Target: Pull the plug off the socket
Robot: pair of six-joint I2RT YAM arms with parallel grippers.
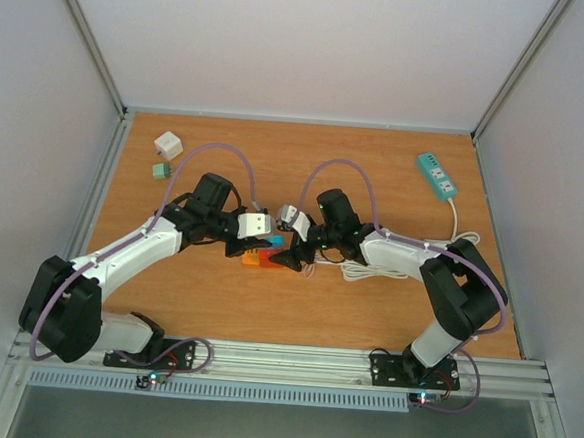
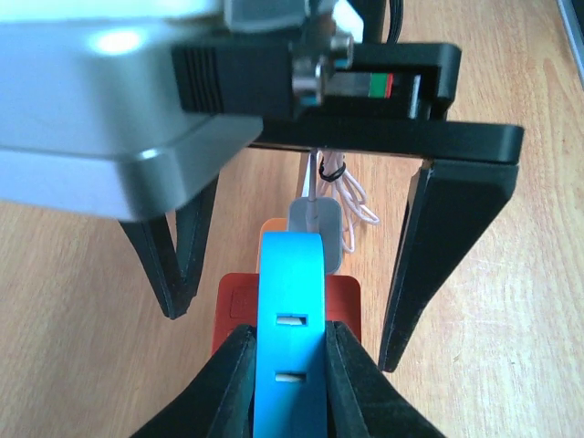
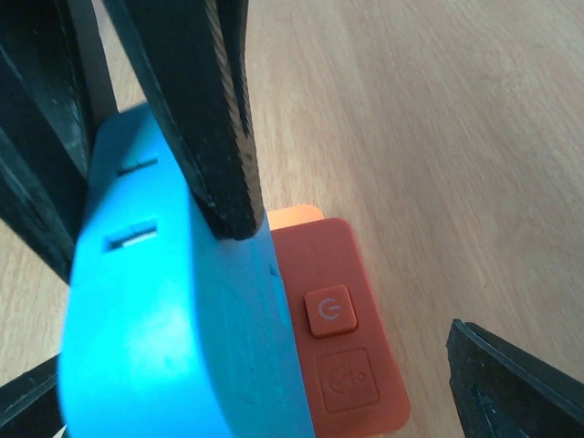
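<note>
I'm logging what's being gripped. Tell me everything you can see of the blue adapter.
The blue adapter is a smooth, rounded, plastic-looking block with two narrow slots in one face. It appears held in the air above the orange socket block, mid-way across the wooden table. The left gripper pinches its sides between both fingers; the right gripper straddles it, open.

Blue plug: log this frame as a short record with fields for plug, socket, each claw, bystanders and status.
plug: blue plug, held in the air off the socket
socket: orange socket block, flat on table
left claw: shut on blue plug's sides
right claw: open, fingers straddling the blue plug; contact unclear
bystanders: teal power strip, white adapter
status: plug already pulled off
</note>
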